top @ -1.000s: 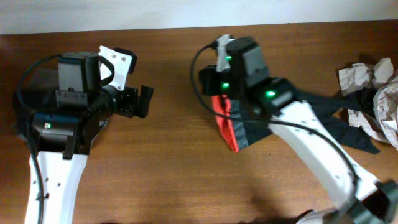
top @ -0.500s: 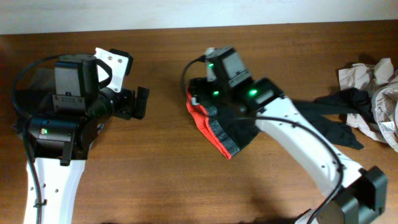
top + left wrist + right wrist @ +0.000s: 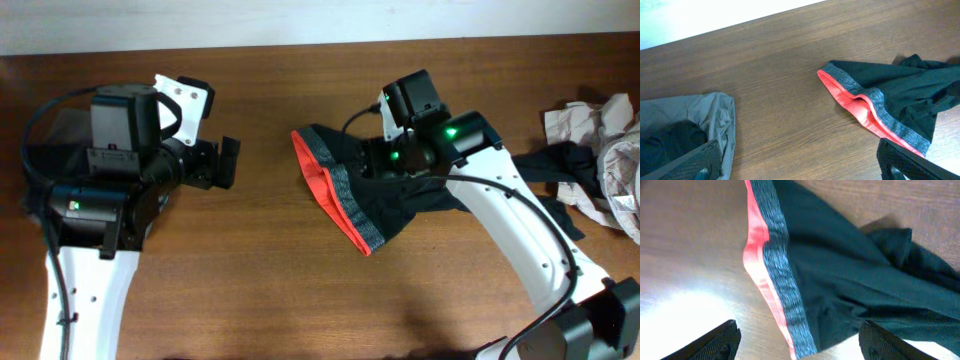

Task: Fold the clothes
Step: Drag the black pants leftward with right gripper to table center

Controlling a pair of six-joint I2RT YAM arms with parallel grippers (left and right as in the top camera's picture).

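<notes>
- One bench (image 3: 270, 290), two arms: your left end effector (image 3: 228, 163) is hovering released, well apart; your right end effector (image 3: 800, 342) is hanging released over the leggings (image 3: 400, 205).
- One pair of leggings is lying mid-bench, legs trailing toward the right heap (image 3: 600, 140); tugging could be dragging that heap along.
- One grey garment (image 3: 690, 115) is sitting at left; the heap's count is unclear.
- One waistband (image 3: 340, 200) is gaping; folding now risks bunching.

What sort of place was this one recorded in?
Probably a lab or workshop bench for robot trials: a wooden table against a plain white wall, black leggings laid out, and a crumpled pale heap at the table's right edge.
</notes>
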